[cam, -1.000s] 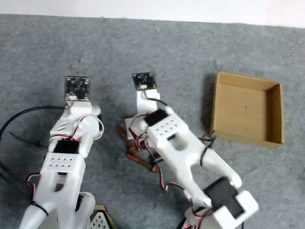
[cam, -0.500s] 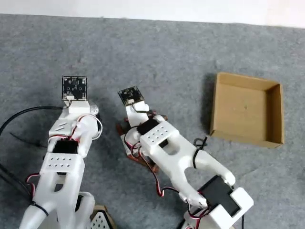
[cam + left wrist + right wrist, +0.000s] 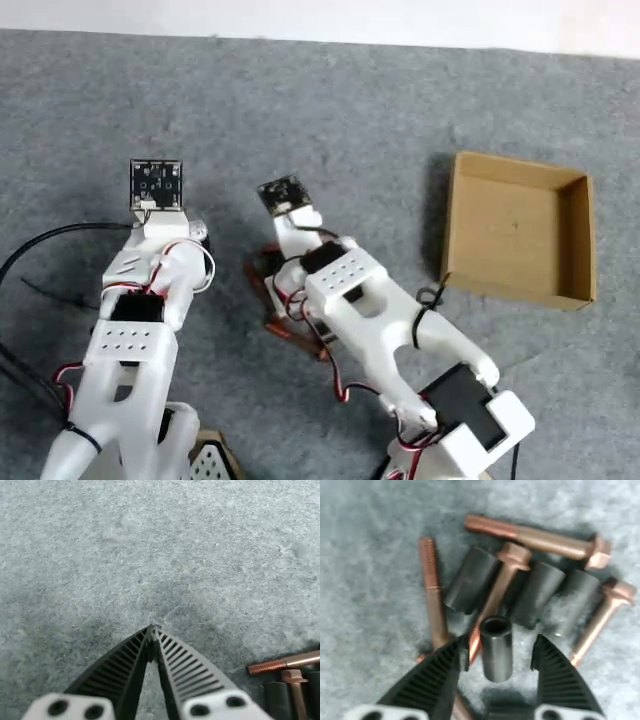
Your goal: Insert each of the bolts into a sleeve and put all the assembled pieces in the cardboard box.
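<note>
In the right wrist view, several copper bolts and dark sleeves lie in a loose pile on the grey carpet. My right gripper is open just above the pile. One sleeve lies between its fingers, and a bolt tip rests beside that sleeve. My left gripper is shut with nothing in it, over bare carpet to the left of the pile. A bolt and sleeves lie near it. In the high view the right arm covers most of the pile.
The open cardboard box sits on the carpet to the right of the right arm, with nothing inside. The left arm stands close beside the pile. A black cable runs along the left edge. Bare carpet stretches across the far side.
The right arm's wrist dropped back toward the near left over the pile, then edged slightly right. The left arm's wrist hardly moved.
</note>
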Controlling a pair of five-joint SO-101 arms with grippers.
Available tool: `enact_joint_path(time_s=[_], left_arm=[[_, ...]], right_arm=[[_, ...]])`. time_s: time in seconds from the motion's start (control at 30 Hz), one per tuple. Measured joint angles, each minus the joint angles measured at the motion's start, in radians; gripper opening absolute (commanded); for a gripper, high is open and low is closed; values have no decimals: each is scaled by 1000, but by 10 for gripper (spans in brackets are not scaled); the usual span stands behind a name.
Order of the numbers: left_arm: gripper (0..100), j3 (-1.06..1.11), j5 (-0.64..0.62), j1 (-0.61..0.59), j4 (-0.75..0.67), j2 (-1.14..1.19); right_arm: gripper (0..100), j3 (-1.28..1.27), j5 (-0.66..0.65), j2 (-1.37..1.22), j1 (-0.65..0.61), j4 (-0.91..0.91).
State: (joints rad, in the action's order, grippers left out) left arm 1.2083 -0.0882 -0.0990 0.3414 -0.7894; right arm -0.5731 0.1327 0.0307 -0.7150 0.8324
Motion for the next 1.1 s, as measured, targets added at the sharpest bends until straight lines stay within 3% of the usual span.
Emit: enact_joint_path(time_s=[0.7, 0.9, 1.1], left_arm=[[10, 0, 0, 0, 0, 0], [10, 0, 0, 0, 0, 0], [10, 0, 0, 0, 0, 0]], right_arm=[[151, -18, -2, -72, 14, -11], [12, -18, -2, -72, 18, -15], [5, -18, -66, -74, 26, -17]])
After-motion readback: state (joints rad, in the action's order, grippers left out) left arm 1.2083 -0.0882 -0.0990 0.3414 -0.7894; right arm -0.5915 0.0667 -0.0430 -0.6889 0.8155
